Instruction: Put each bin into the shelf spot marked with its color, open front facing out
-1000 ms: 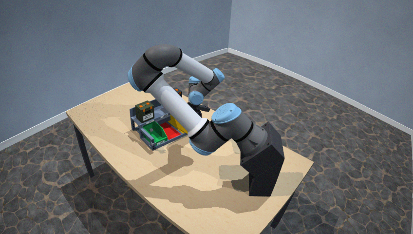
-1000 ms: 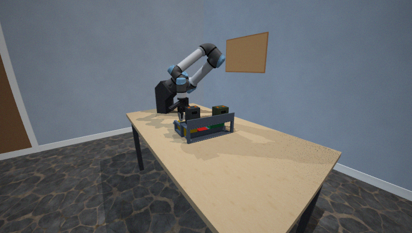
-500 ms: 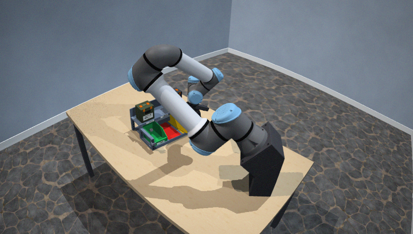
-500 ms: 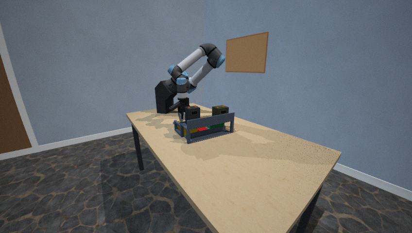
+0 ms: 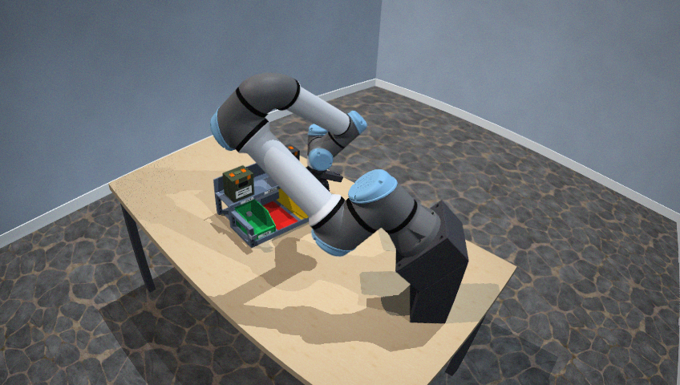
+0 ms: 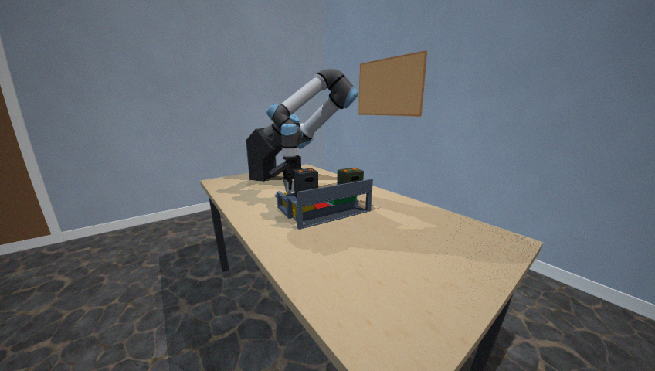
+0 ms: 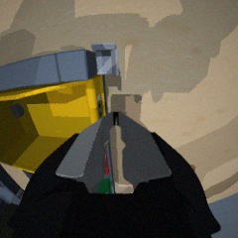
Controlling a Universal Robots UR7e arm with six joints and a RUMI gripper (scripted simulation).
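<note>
Yellow bin (image 5: 290,203) (image 6: 295,212) (image 7: 59,109) sits in the shelf (image 5: 248,242) (image 6: 335,192) (image 7: 74,65) as the closed, empty claw (image 5: 326,188) (image 6: 288,192) (image 7: 116,112), beside it, apparently seats it; a gentle inward push should follow.

The gray wrist with light-blue round caps (image 5: 320,159) (image 6: 288,129), just above the black-and-gray metal fingers (image 6: 290,185), has shifted slightly over the last second. In the top view it now sits a touch further up and to the left, a little farther from the arm's black angular base (image 5: 436,267) (image 6: 261,156). In the exterior view, the wrist's displacement is very slight. How far the fingertips themselves have traveled cannot be told, as the arm's wrist parts hide them in the top view.
</note>
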